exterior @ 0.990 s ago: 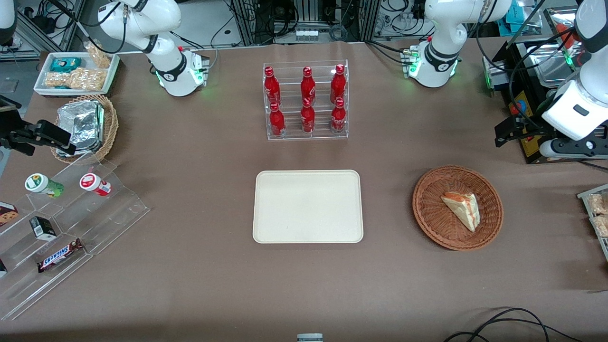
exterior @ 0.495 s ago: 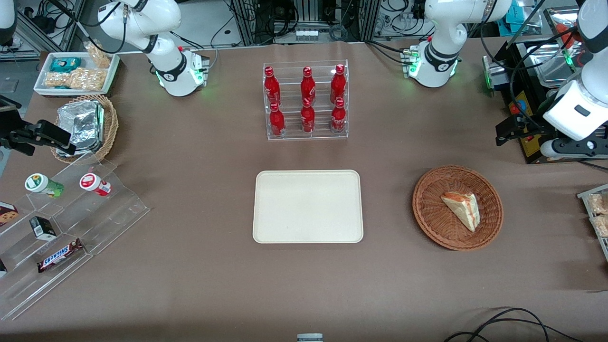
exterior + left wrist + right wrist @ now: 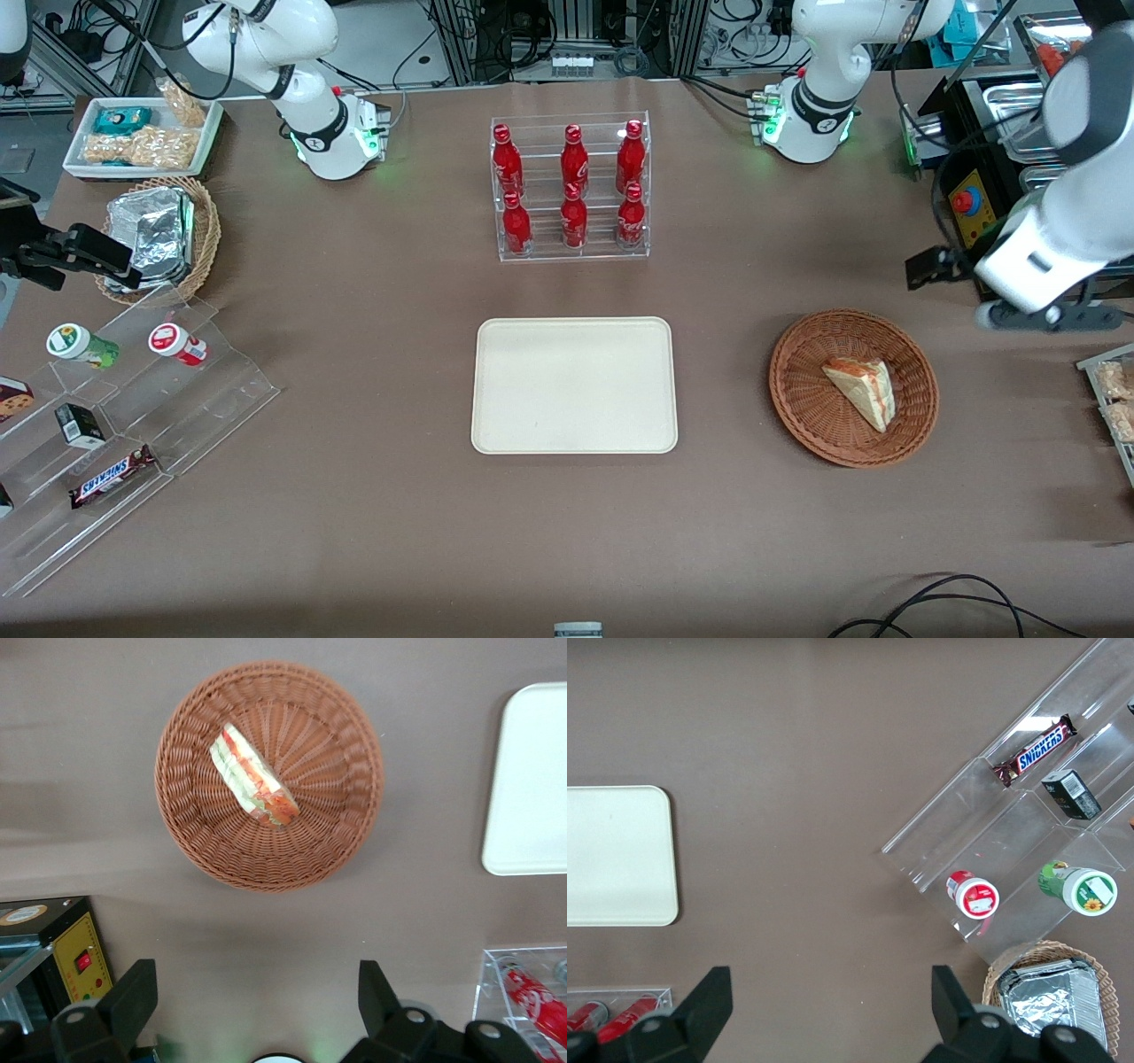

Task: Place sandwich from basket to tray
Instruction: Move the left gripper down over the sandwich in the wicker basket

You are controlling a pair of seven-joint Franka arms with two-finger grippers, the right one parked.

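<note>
Gripper of the left arm hangs above the table with its fingers spread wide and nothing between them. In the front view it sits at about two o'clock from the basket, clear of the rim.

Toward the parked arm's end of the table, a white tray of snack bags lies at the table's edge. At its six o'clock is a tan wicker basket with foil packs inside. At six o'clock from that stands a clear stepped display carrying two small cups, a dark carton and a Snickers bar.

Mid-table lies the tray, flat and bare. At its twelve o'clock, a clear rack holds six red bottles upright.

At three o'clock from the tray and well apart from it sits the basket. The sandwich lies inside the basket, near its middle. Its long edge runs from about ten o'clock to five o'clock, and its orange-red and green filling shows along one face in the left wrist view.
</note>
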